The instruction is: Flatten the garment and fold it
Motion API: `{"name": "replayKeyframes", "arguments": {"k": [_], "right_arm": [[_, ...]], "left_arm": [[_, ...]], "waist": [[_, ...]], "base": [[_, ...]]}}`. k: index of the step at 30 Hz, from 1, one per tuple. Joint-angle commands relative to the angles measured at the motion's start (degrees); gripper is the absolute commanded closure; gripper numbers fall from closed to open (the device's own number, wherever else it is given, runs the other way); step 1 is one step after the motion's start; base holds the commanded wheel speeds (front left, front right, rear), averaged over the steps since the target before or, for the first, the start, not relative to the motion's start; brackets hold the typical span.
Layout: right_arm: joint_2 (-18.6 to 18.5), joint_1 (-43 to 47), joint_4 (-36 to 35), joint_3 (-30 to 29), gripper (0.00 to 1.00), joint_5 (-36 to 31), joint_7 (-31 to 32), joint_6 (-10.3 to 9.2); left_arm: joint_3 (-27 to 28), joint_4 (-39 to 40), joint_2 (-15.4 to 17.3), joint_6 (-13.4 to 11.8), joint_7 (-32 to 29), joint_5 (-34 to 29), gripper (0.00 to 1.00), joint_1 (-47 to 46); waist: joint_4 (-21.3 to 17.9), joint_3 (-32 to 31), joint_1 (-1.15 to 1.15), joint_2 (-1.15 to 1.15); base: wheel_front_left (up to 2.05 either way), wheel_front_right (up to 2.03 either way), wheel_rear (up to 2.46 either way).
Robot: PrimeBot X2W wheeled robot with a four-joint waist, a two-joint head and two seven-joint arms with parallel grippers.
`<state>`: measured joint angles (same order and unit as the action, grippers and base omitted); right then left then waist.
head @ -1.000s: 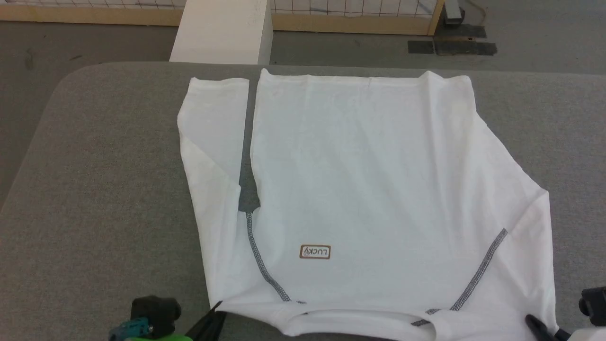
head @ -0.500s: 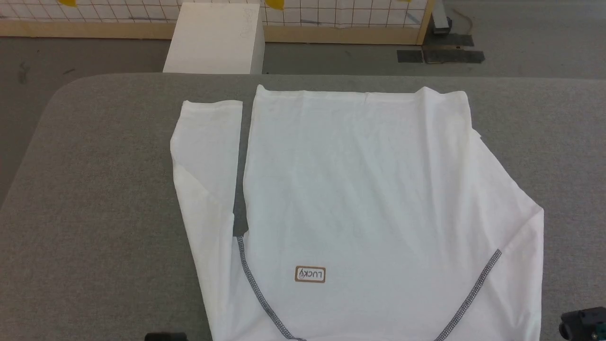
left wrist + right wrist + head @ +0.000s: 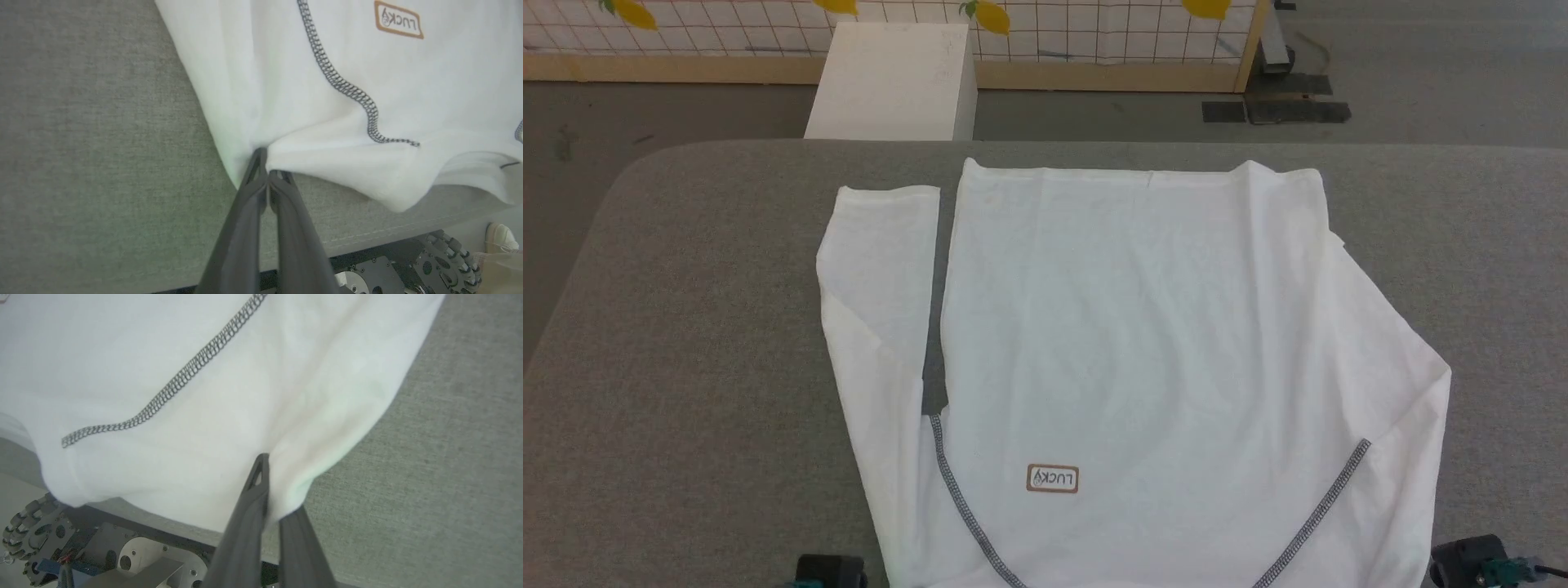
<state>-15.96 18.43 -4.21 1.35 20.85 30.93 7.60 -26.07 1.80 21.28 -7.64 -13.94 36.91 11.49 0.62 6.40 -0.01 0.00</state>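
Two claws gripping one garment's near shoulders

The left claw (image 3: 267, 163) is pinching shut on the garment (image 3: 1135, 327) at its left shoulder edge. The right claw (image 3: 269, 482) is clamping the right shoulder, one finger above the cloth and one beneath. Both are reaching in low over the near rim of the grey surface (image 3: 686, 327), where the shirt is lying spread. Two grey seams (image 3: 964, 506) and one LUCKY patch (image 3: 1052, 478) are showing, and one white box (image 3: 890, 82) is standing beyond.

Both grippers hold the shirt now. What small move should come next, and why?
Probably open both a little, evenly, to let go of the shirt. The left gripper and right gripper are each shut on a near shoulder of the shirt; its body lies mostly flat on the table, and its near edge is already close to the rim, so more pulling seems unwise.
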Motion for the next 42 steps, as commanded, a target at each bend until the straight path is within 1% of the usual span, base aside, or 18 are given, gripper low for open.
{"name": "replayKeyframes", "arguments": {"k": [1, 2, 3, 6, 9, 13, 17, 18, 22, 23, 26, 28, 30, 31, 34, 35, 39, 42], "right_arm": [[-0.16, -1.16, 1.02, 0.32, 0.32, -0.39, -0.82, -0.11], [-0.11, -1.44, 1.62, 0.47, 0.0, -0.32, -1.36, -0.11], [0.01, -1.66, 2.22, 0.63, 0.0, -0.19, -1.74, -0.11], [0.27, -1.84, 2.32, 0.43, 0.0, 1.04, -2.23, -0.11], [0.14, -1.5, 0.5, -0.48, 0.0, 2.02, -1.64, -0.11], [0.75, -0.59, -4.45, -3.51, 0.0, 4.21, 0.53, -0.11], [1.69, 0.09, -10.67, -7.84, 0.0, 5.07, 3.43, -0.11], [2.1, 0.07, -12.16, -9.0, 0.0, 5.08, 3.73, -0.11], [4.62, -0.58, -18.42, -13.63, 0.0, 3.07, 3.31, -0.11], [5.24, -1.16, -19.82, -14.5, 0.0, 1.83, 2.27, -0.11], [7.26, -3.3, -22.02, -15.65, 0.0, -1.89, -2.6, -0.11], [8.73, -4.79, -22.67, -15.61, 0.0, -5.08, -7.62, -0.11], [10.49, -6.08, -22.29, -15.37, 0.0, -8.1, -13.46, -0.11], [11.41, -6.63, -21.65, -15.14, 0.0, -9.8, -16.84, -0.11], [12.79, -7.21, -18.79, -13.92, 0.0, -13.02, -23.97, -0.11], [12.96, -7.13, -17.5, -13.47, 0.0, -13.66, -26.1, -0.11], [13.05, -6.48, -11.5, -12.56, 0.0, -11.63, -31.68, -0.11], [13.06, -6.32, -9.03, -12.31, 0.0, -11.23, -34.0, -0.11]], "left_arm": [[0.22, -0.63, -0.33, 0.17, 0.49, 0.2, 0.57, -1.06], [0.17, -0.92, -0.58, 0.33, 0.55, 0.49, 0.37, -1.09], [0.33, -1.01, -1.08, 0.41, 0.69, 1.19, 0.0, -1.0], [1.05, -0.34, -1.72, 0.43, 1.01, 2.73, 0.0, -0.49], [2.29, 1.29, -1.79, 0.01, 1.23, 4.16, 0.0, 0.29], [4.68, 5.5, -1.05, -1.47, -0.1, 6.77, 0.0, 2.13], [7.86, 12.14, 0.88, -3.54, -1.82, 8.9, 0.0, 4.33], [8.92, 13.75, 1.11, -4.04, -1.03, 8.75, 0.0, 4.46], [13.26, 18.71, 0.65, -6.37, 6.16, 5.22, 0.0, 3.64], [14.36, 19.33, -0.38, -6.84, 9.11, 4.4, 0.0, 3.09], [15.83, 19.47, -2.73, -7.09, 16.99, 1.47, 0.0, 1.64], [15.93, 18.59, -4.27, -6.49, 22.55, -0.56, 0.0, 0.78], [16.23, 16.44, -5.13, -6.74, 26.75, -4.09, 0.0, 0.24], [16.27, 15.15, -5.91, -6.72, 27.86, -5.82, 0.0, 0.05], [16.02, 11.96, -8.0, -6.15, 28.8, -10.05, 0.0, -0.03], [16.32, 11.35, -9.51, -5.7, 28.86, -10.74, 0.0, -0.13], [18.16, 10.15, -13.44, -3.2, 28.91, -14.26, 0.0, 0.15], [19.62, 9.55, -15.0, -1.4, 28.92, -16.06, 0.0, 0.4]], "waist": [[-0.17, -0.15, 0.01, 0.0], [-0.23, -0.23, 0.01, 0.0], [-0.24, -0.33, 0.01, 0.0], [-0.16, -0.49, 0.01, 0.0], [0.09, -0.45, 0.01, 0.0], [0.47, -0.25, 0.01, 0.0], [0.89, -0.34, 0.01, 0.0], [1.0, -0.38, 0.01, 0.0], [1.42, -0.54, 0.01, 0.0], [1.46, -0.48, 0.01, 0.0], [1.45, -0.22, 0.01, 0.0], [1.42, -0.01, 0.01, 0.0], [1.34, 0.13, 0.01, 0.0], [1.25, 0.2, 0.01, 0.0], [1.12, 0.22, 0.01, 0.0], [1.14, 0.19, 0.01, 0.0], [1.32, 0.14, 0.01, 0.0], [1.41, 0.21, 0.01, 0.0]], "base": [[0.0, 0.0, 0.0], [0.0, 0.0, 0.0], [0.0, 0.0, 0.0], [0.0, 0.0, 0.0], [0.0, 0.0, 0.0], [0.0, 0.0, 0.0], [0.0, 0.0, 0.0], [0.0, 0.0, 0.0], [0.0, 0.0, 0.0], [0.0, 0.0, 0.0], [0.0, 0.0, 0.0], [0.0, 0.0, 0.0], [0.0, 0.0, 0.0], [0.0, 0.0, 0.0], [0.0, 0.0, 0.0], [0.0, 0.0, 0.0], [0.0, 0.0, 0.0], [0.0, 0.0, 0.0]]}}
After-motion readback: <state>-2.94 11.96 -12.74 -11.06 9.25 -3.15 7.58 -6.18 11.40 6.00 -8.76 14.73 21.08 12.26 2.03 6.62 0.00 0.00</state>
